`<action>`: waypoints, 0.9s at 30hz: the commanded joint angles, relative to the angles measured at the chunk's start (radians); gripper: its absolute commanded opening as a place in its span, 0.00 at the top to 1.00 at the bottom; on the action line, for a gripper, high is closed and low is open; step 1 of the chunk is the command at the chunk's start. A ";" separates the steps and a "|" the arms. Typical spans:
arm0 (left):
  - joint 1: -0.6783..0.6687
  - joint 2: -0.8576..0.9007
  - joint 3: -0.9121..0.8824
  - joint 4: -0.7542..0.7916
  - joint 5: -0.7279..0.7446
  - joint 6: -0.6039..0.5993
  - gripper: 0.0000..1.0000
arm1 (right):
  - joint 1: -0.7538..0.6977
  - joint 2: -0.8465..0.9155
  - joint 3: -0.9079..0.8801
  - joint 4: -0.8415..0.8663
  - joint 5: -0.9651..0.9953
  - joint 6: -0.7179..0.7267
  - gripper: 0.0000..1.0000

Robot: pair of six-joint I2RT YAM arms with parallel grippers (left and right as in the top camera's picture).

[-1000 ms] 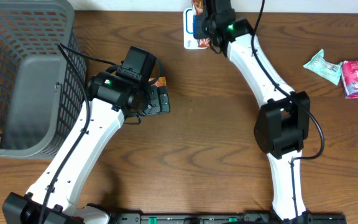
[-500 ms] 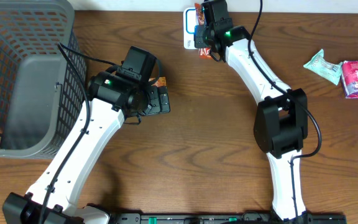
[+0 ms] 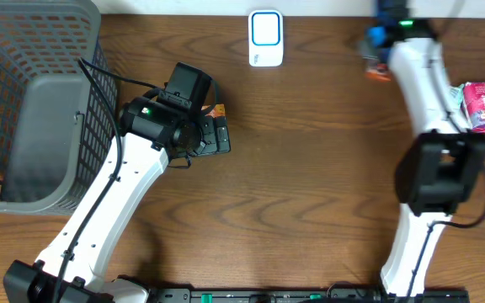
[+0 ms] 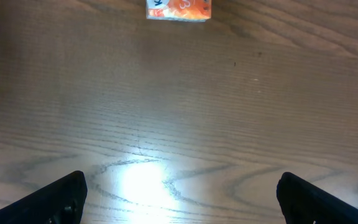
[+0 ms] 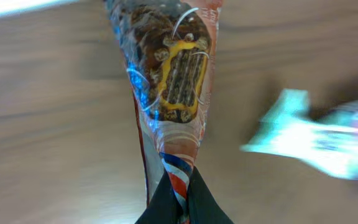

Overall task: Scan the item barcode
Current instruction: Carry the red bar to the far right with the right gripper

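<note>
A: Right gripper (image 5: 178,205)?
B: Clamped on the tail of the snack (image 5: 169,81). The snack sticks out ahead of its fingers, off the table (image 4: 179,112). Overhead view is blurred there.
A: Scanner (image 3: 265,38)?
B: Well apart, off to that gripper's left. The snack isn't over it.
A: Left gripper (image 4: 180,193)?
B: Jaws wide apart, nothing between them. Orange pack (image 4: 178,9) lies ahead of it.
A: Progress?
B: Pickup is done. Can't tell whether the barcode got read. If not, the snack likely has to go across to the scanner, code facing it. Green pack (image 5: 291,134) sits beyond the snack, to the gripper's right.
</note>
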 commanded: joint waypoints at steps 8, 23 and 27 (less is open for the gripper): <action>0.003 0.003 0.003 -0.004 -0.006 0.006 0.02 | -0.262 -0.013 -0.004 -0.103 0.049 -0.281 0.62; 0.003 0.003 0.003 -0.004 -0.006 0.006 0.02 | -0.224 -0.009 -0.004 -0.132 -0.494 -0.194 0.55; 0.003 0.003 0.003 -0.004 -0.006 0.006 0.02 | -0.159 -0.007 -0.009 -0.122 -0.425 -0.193 0.76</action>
